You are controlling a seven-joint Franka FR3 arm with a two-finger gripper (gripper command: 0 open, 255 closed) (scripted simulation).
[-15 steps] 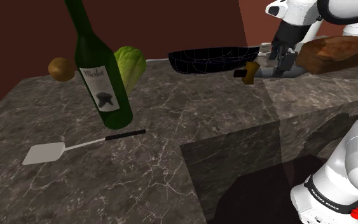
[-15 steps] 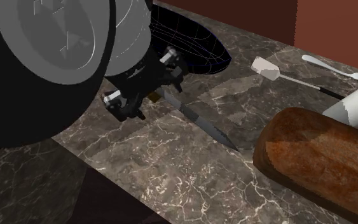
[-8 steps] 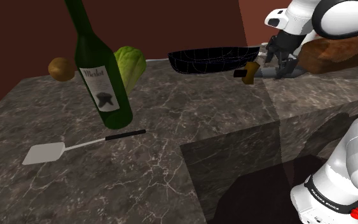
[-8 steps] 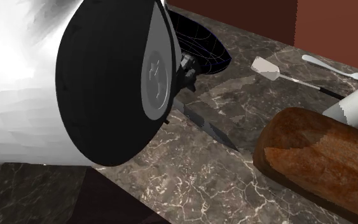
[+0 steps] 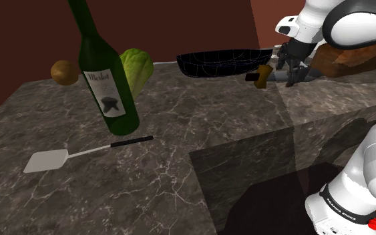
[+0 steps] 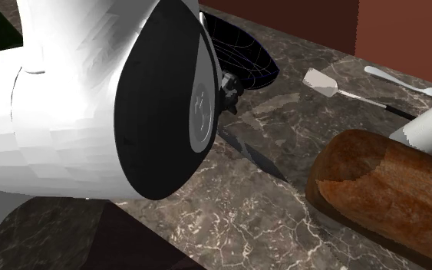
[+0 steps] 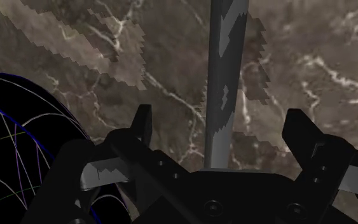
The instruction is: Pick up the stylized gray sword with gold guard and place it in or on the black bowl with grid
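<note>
Fingers [image 7: 143, 127] are hanging wide apart astride the gray sword [image 6: 254, 152] (stiff, thin, probably slick), so I'm favouring a pinch across the blade [image 7: 224, 76] beside its gold guard [image 5: 265, 75].

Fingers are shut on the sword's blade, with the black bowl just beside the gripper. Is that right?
Not quite. The wrist view shows the fingers open, one on each side of the sword's blade, not touching it. The black bowl is indeed just beside the gripper.
</note>
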